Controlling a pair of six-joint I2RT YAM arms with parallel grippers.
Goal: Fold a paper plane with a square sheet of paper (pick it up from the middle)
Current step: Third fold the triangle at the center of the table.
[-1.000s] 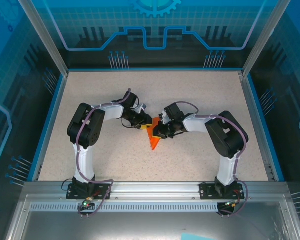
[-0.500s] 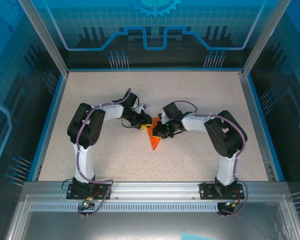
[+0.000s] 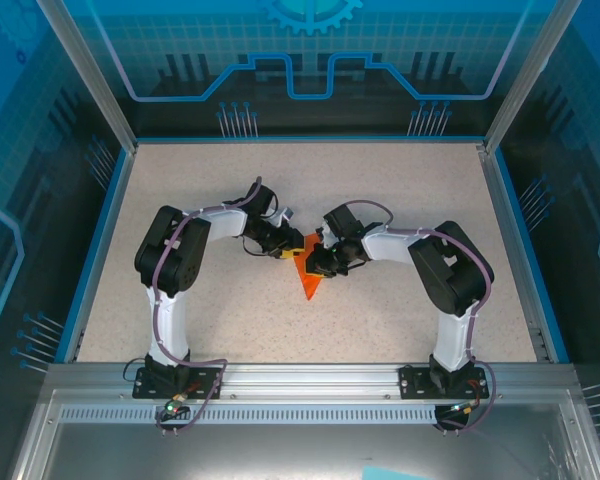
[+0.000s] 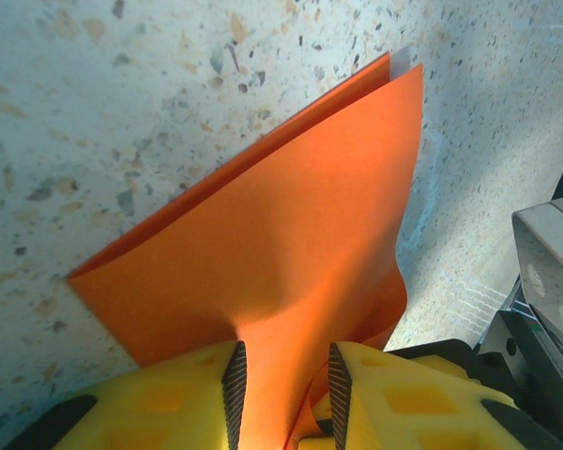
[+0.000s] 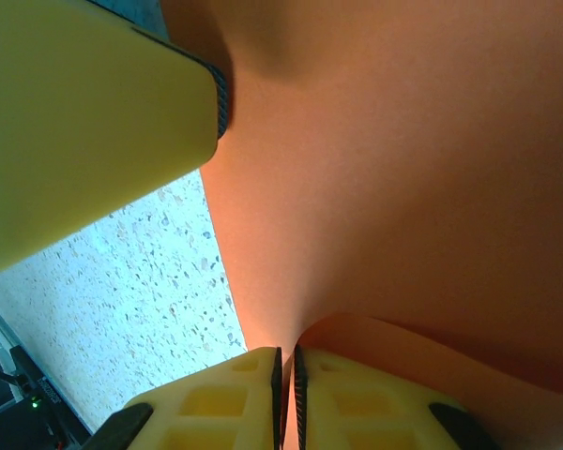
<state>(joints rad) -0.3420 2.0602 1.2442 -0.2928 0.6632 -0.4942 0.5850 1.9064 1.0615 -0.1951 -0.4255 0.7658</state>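
Mid-table on the speckled tabletop [image 3: 230,320], the paper plane [image 3: 307,284] points its nose to 6 o'clock. The left gripper [image 4: 283,361] reaches, part open, to its tail from 10 o'clock and the right gripper [image 5: 285,361] pinches it from 2 o'clock, both wrists masking that end. Blue panels [image 3: 300,60] wall the table.

I see my right gripper [image 5: 286,389] at the bottom, its yellow fingers pinched almost together on a curled edge of the orange paper plane [image 5: 403,187]. The left gripper's yellow finger [image 5: 84,122] meets the paper upper left, with the speckled table [image 5: 141,309] beneath.
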